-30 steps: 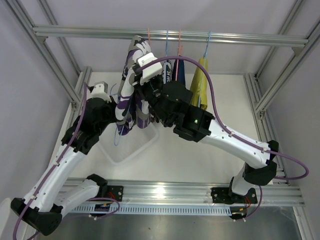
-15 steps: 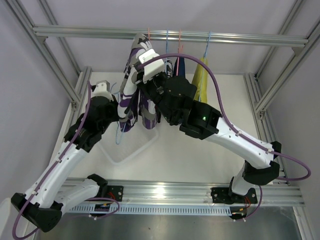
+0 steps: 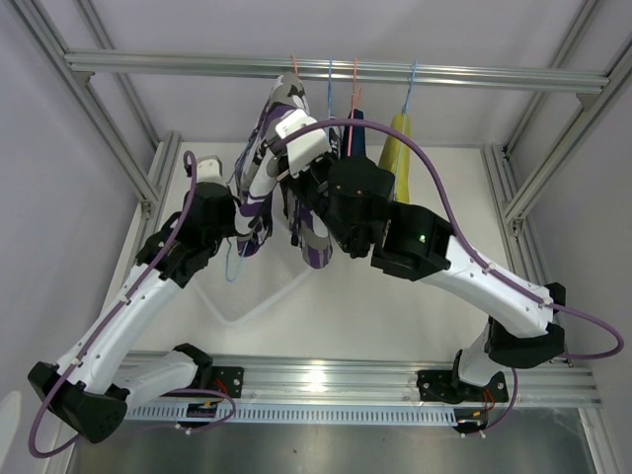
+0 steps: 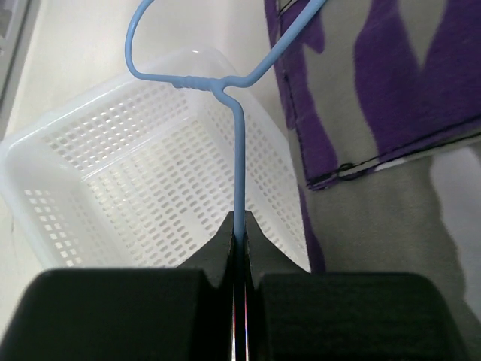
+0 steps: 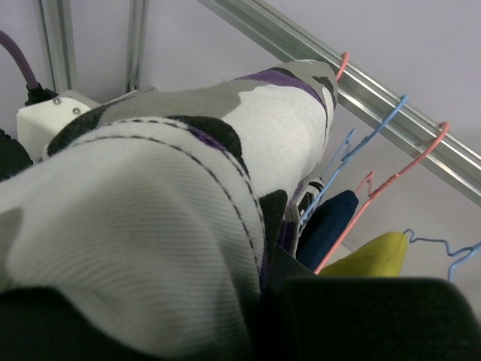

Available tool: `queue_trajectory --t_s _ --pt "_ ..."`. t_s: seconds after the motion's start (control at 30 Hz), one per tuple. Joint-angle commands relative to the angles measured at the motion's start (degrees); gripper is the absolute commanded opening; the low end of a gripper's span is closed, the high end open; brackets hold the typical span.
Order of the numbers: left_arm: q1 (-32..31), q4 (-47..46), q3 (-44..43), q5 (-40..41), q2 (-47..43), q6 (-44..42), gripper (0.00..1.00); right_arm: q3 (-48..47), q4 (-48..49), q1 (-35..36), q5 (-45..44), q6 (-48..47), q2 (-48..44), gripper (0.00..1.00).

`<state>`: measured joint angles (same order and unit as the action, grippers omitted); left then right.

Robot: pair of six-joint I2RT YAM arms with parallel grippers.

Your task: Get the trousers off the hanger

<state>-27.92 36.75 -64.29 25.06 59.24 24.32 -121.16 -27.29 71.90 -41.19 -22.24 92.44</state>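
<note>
The purple-white-black patterned trousers [image 3: 275, 133] drape over my right gripper [image 3: 308, 188], which is shut on the cloth; one leg end [image 3: 314, 247] hangs down above the basket. In the right wrist view the cloth [image 5: 180, 188] fills the left and middle of the frame and hides most of my right gripper [image 5: 272, 265]. My left gripper [image 3: 240, 229] is shut on the blue wire hanger [image 4: 237, 143], gripping one of its arms; the patterned trousers [image 4: 376, 83] hang to its right. Navy trousers [image 3: 357, 138] and yellow trousers [image 3: 395, 158] hang on the rail. The speckled black pair is partly visible.
A white perforated basket [image 3: 281, 291] sits on the table under the grippers, also in the left wrist view [image 4: 113, 173]. A metal rail [image 3: 474, 74] across the back carries pink hangers [image 5: 376, 188] and blue hangers [image 3: 410, 89]. Frame posts stand at both sides.
My right gripper has pulled the patterned trousers to the right and nearer, so the hanging leg end swung right. My left gripper has shifted slightly right and up with the blue hanger.
</note>
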Motion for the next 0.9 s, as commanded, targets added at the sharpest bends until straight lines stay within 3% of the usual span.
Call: queue_trajectory --t_s 0.0,0.47,0.87 --pt "0.6 6.8 -0.8 9.2 2.2 -2.3 0.01 -5.0 14.2 0.9 -4.2 -1.8 -11.2 0.00" --pt "-7.2 14.0 -2.6 23.6 8.3 -1.5 0.00 -6.7 16.5 2.5 -6.4 -6.6 -12.7 0.00" --pt "-11.3 15.8 -2.0 24.0 9.5 -1.0 0.01 -10.6 16.6 2.7 -8.6 -10.0 -14.4 0.00"
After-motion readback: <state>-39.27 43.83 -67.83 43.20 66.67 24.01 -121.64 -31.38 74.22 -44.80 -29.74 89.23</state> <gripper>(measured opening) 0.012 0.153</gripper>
